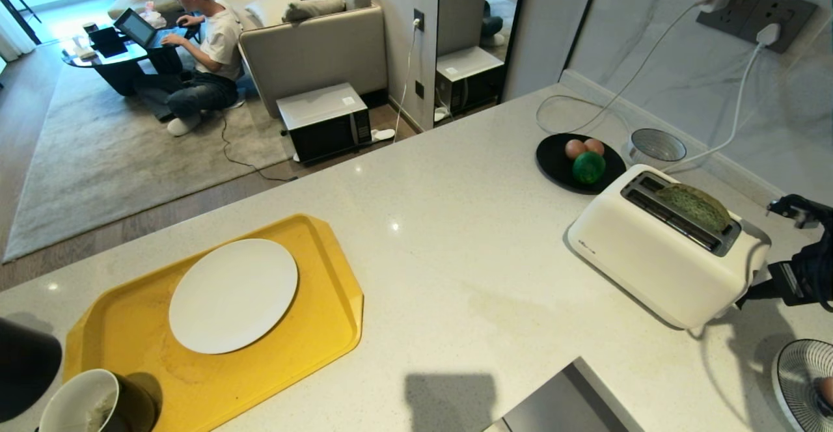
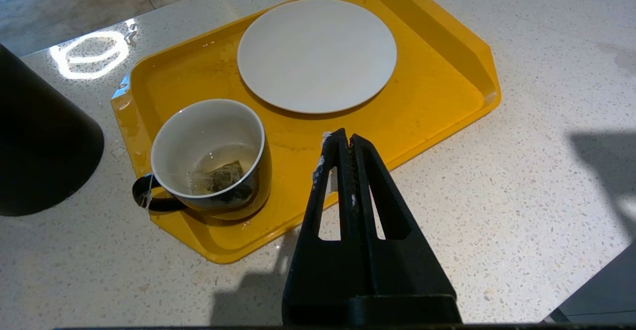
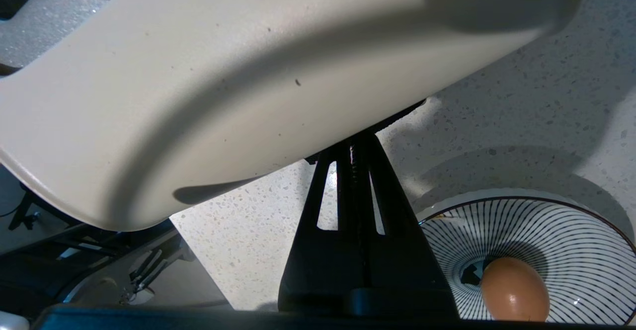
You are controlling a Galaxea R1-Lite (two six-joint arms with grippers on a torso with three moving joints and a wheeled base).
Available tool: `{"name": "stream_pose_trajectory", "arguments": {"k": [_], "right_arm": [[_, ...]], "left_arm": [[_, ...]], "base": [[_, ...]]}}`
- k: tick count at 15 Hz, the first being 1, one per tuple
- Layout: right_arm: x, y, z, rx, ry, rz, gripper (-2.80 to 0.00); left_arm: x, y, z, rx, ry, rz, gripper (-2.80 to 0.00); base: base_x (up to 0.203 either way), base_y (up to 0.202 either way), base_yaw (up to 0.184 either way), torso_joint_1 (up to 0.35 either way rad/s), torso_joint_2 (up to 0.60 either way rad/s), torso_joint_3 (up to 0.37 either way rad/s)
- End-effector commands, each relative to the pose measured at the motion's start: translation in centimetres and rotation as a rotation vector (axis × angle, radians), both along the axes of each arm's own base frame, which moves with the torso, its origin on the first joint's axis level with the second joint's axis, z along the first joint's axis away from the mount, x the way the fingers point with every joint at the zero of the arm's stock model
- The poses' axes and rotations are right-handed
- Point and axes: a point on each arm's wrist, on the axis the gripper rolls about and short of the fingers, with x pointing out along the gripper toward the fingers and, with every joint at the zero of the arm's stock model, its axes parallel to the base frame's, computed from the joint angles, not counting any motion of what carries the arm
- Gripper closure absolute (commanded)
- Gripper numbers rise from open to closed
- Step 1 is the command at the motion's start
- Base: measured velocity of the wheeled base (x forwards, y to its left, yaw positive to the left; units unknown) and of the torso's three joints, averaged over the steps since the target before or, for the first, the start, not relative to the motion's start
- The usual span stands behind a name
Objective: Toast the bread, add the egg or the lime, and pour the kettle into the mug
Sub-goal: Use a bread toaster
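The left pincer (image 2: 343, 138), pressed together and empty, hangs over the yellow tray's (image 2: 447, 71) near edge, the mug (image 2: 211, 158) just beside it, the kettle (image 2: 39, 141) past that; the right pincer (image 3: 355, 143), also pressed together, has its tips against the toaster's (image 1: 657, 256) end, with an egg (image 3: 514, 290) in a striped bowl (image 3: 561, 230) near it; the bread (image 1: 693, 205) stands in a slot; farther off, the lime (image 1: 588, 167) lies on a black plate (image 1: 553, 159).

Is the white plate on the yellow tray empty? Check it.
Yes, the white plate lies bare on the yellow tray, with nothing on it.
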Motion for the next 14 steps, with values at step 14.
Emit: {"name": "stream_pose_trajectory", "arguments": {"k": [14], "right_arm": [[0.01, 0.00, 0.05, -0.001, -0.001, 0.003, 0.00]], "left_arm": [[0.00, 0.00, 0.00, 0.001, 0.000, 0.000, 0.00]], "base": [[0.000, 0.000, 0.000, 0.000, 0.00, 0.000]]}}
